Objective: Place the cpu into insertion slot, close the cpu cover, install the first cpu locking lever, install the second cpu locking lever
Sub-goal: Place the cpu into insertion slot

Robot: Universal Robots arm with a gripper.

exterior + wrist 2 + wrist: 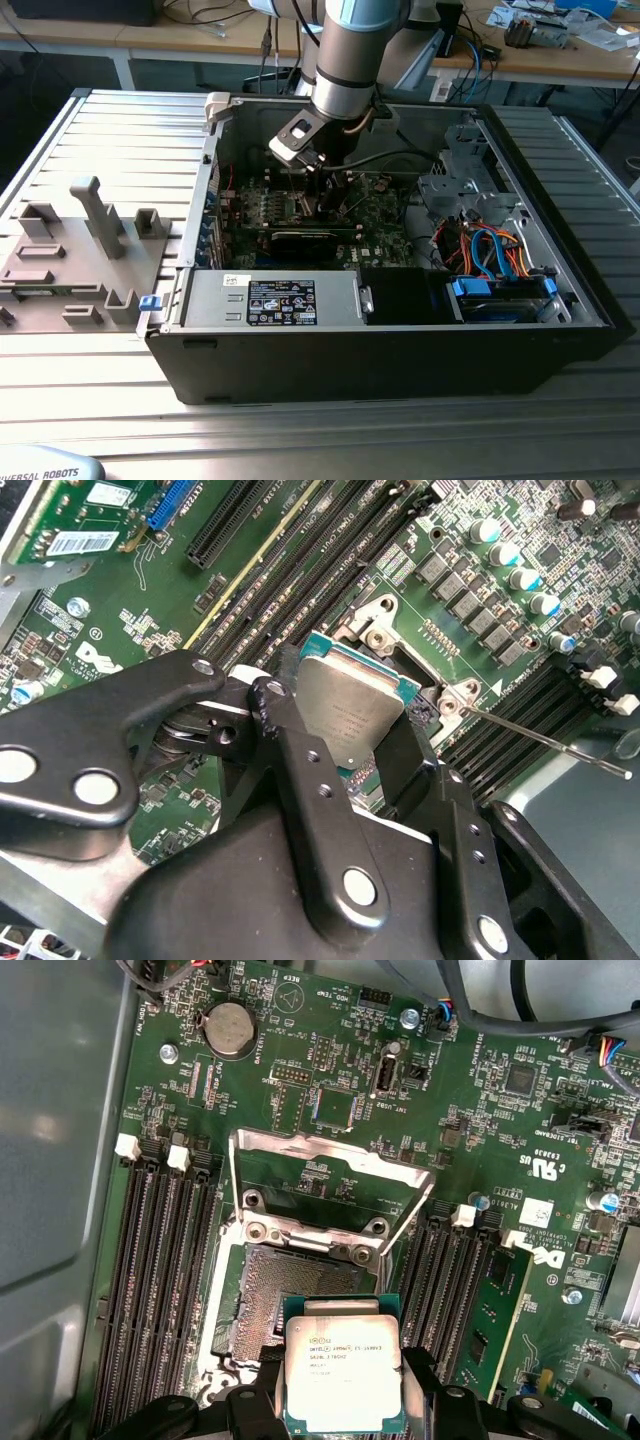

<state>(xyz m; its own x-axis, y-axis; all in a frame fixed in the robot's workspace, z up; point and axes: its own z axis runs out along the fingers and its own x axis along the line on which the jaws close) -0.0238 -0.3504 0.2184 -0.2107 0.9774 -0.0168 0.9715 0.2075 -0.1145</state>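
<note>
Two black fingers (290,755) are pinching the one cpu (355,705) by opposite edges, its silver top facing up, so the gripper (345,718) is clamping it. In the first wrist view the cpu (343,1365) is overlapping one edge of the single slot (290,1295), whose dark contact bed is lying mostly bare. The one cover (320,1150) is standing swung open beyond the slot. One thin lever (540,735) is sticking out free beside the socket. A green board (480,1110) is surrounding them, carrying one coin cell (228,1028). In the exterior view the arm (345,60) is reaching down from the upper middle of the frame into one open case (400,350), and one grey fixture (70,260) is lying at the exterior view's left.
</note>
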